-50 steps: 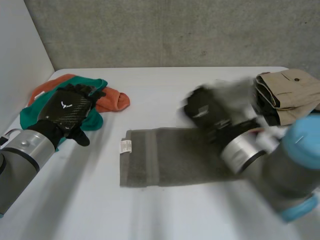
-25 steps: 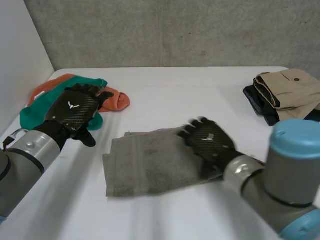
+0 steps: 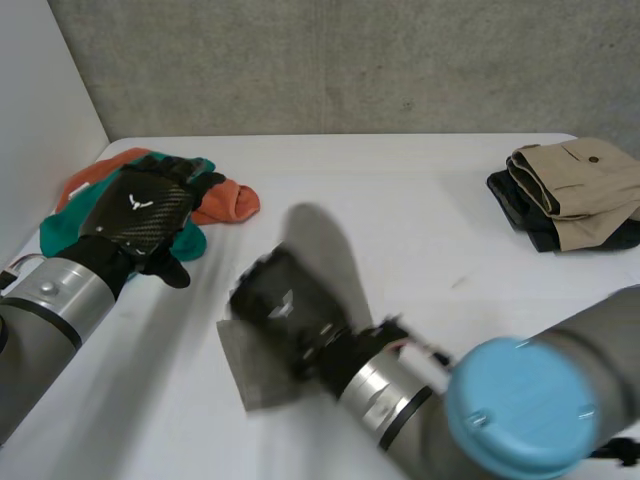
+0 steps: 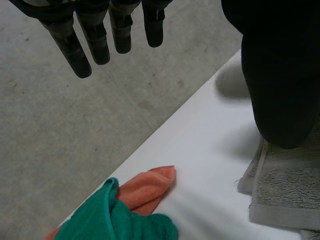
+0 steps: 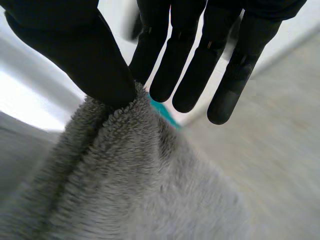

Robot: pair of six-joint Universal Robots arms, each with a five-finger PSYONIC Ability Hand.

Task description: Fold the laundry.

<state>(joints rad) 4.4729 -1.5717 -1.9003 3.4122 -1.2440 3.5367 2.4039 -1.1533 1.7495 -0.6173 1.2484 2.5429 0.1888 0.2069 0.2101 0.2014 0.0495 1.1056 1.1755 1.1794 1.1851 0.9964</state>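
The right hand (image 3: 285, 305) is over the near-left part of the white worktop (image 3: 400, 200), on the grey towel (image 3: 255, 375). In its wrist view the right hand (image 5: 75, 45) has its thumb pressed onto a raised ridge of the grey towel (image 5: 125, 185), pinching the pile against the side of the nearest finger. The other fingers (image 5: 187, 75) are straight, slightly spread, and reach past the cloth without touching it. The towel rises from the worktop up to this pinch. In the head view a smooth, straight-edged part lies flat on the worktop at the hand's near-left side, and the rest blurs upward behind the hand.

The left hand (image 3: 140, 215) hovers at the far left, above the green cloth (image 3: 60, 230) and the orange cloth (image 3: 225, 200), which lie bunched together with the orange one partly under the green. In its wrist view the left hand (image 4: 95, 40) has its fingers straight and a little apart, with the thumb off to one side, and holds nothing. Below it are the green cloth (image 4: 120, 220), the orange cloth (image 4: 147, 187) and, beside the thumb, a hemmed edge of the grey towel (image 4: 285, 192).

At the far right of the worktop, folded beige trousers (image 3: 585, 180) rest on a folded dark garment (image 3: 525, 210), well apart from both hands.
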